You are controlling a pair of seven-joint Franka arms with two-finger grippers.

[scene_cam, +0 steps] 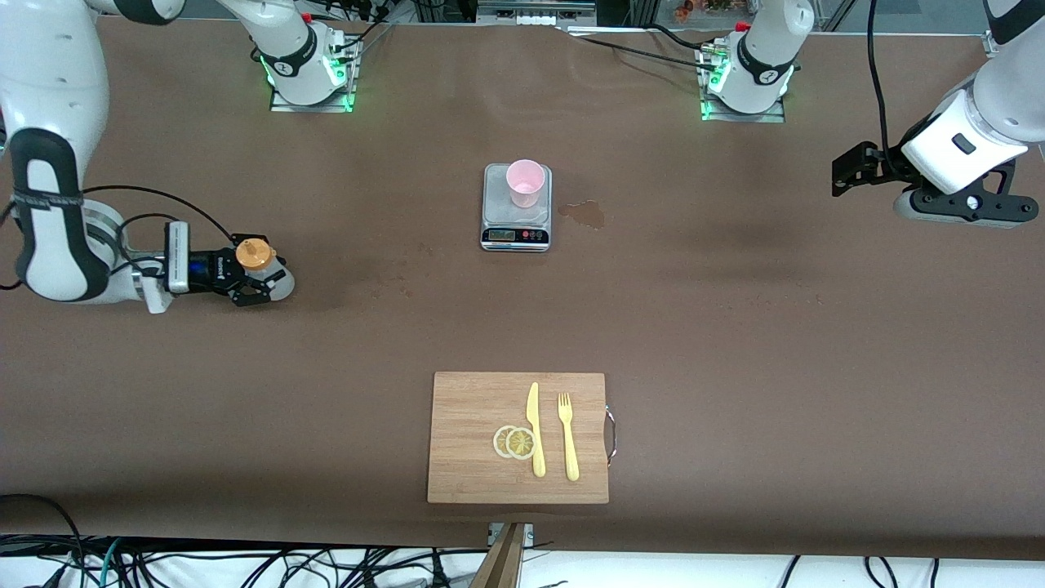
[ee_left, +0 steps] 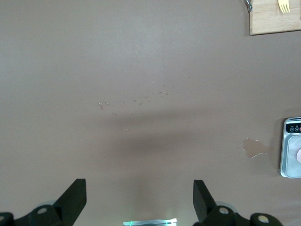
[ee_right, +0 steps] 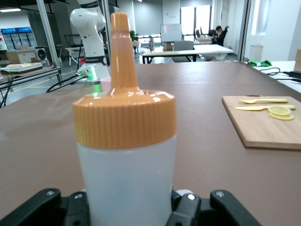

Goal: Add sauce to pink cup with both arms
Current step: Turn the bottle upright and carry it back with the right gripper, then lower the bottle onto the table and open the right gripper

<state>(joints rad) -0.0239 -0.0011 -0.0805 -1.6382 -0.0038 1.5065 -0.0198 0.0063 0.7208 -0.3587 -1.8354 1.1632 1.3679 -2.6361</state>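
The sauce bottle (scene_cam: pixel 255 256), whitish with an orange nozzle cap, is held upright above the right arm's end of the table. My right gripper (scene_cam: pixel 261 276) is shut on its body, and the bottle fills the right wrist view (ee_right: pixel 126 155). The pink cup (scene_cam: pixel 525 182) stands upright on a small grey kitchen scale (scene_cam: pixel 516 233) at mid-table, toward the robot bases. Its edge shows in the left wrist view (ee_left: pixel 297 155). My left gripper (scene_cam: pixel 846 170) is open and empty, held above the left arm's end of the table, with bare table between its fingers (ee_left: pixel 138 188).
A wooden cutting board (scene_cam: pixel 473 408) lies near the front edge with a yellow knife (scene_cam: pixel 535 429), a yellow fork (scene_cam: pixel 567 437) and two lemon slices (scene_cam: pixel 514 442). A small wet stain (scene_cam: pixel 584 214) lies beside the scale, toward the left arm's end.
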